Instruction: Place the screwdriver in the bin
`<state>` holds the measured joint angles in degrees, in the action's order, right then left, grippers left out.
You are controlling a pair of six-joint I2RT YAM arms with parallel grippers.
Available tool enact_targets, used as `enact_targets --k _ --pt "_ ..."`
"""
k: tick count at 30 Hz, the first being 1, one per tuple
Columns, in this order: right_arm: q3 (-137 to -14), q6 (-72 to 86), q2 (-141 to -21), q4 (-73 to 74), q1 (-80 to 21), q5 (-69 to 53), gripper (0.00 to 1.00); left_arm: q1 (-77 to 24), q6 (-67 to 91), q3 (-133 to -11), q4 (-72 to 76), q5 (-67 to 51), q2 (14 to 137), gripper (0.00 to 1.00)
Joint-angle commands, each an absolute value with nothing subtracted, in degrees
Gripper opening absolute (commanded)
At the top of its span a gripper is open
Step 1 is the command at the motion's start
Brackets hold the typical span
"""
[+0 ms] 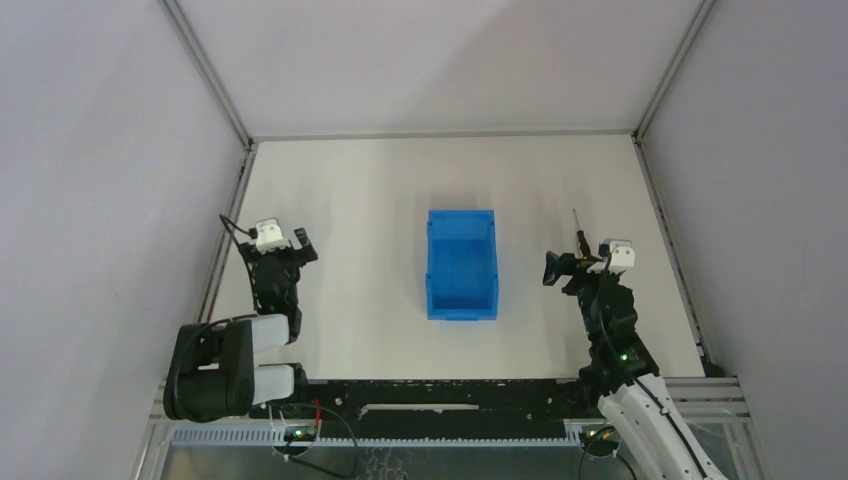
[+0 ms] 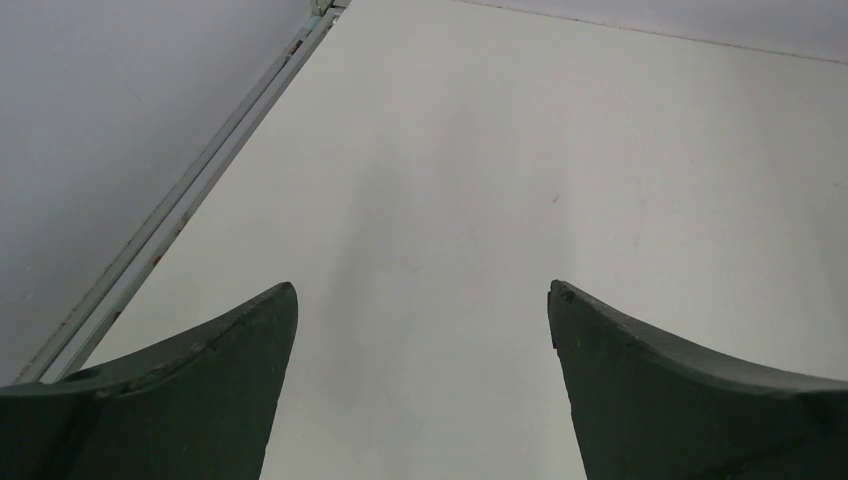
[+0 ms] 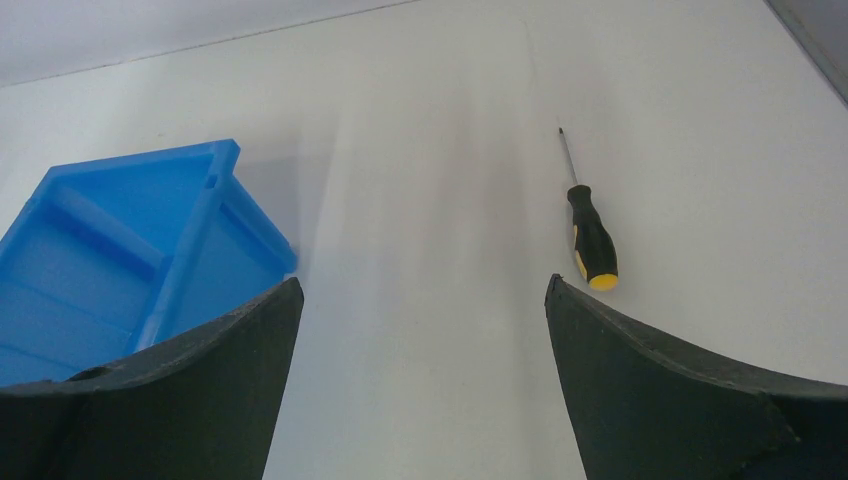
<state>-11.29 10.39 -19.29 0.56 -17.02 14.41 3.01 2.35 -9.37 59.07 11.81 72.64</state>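
The blue bin stands empty in the middle of the table. Its far right corner shows in the right wrist view. The screwdriver lies flat to the right of the bin, its thin shaft pointing away from the arms and its black-and-yellow handle toward them. In the right wrist view the screwdriver lies just beyond my right fingertip. My right gripper is open and empty, low over the table just short of the handle. My left gripper is open and empty over bare table at the left.
A metal rail runs along the table's left edge next to the left gripper. Grey walls close in the table on three sides. White table surface lies between the left gripper and the bin.
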Motion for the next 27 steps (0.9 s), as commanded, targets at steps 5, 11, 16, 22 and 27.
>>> enact_targets --k 5,11,16,22,27 --pt "-11.5 9.6 -21.5 -4.4 -17.4 14.0 1.00 2.8 1.2 -10.9 60.9 12.0 72.2 1.00" --pt "-19.6 9.4 -30.3 -3.2 -17.2 13.3 1.00 2.7 1.2 -10.9 60.9 11.9 72.2 1.00" --pt "-32.8 9.4 -44.0 3.6 -12.4 8.9 1.00 2.7 1.2 -10.9 60.9 12.0 72.2 1.00" --pt "-60.4 8.2 -66.2 32.0 -3.2 -1.1 1.00 2.7 1.2 -10.9 60.9 12.0 72.2 1.00" --pt "-72.6 4.5 -79.9 39.6 -0.5 3.6 1.00 2.7 1.2 -10.9 60.9 11.9 72.2 1.00"
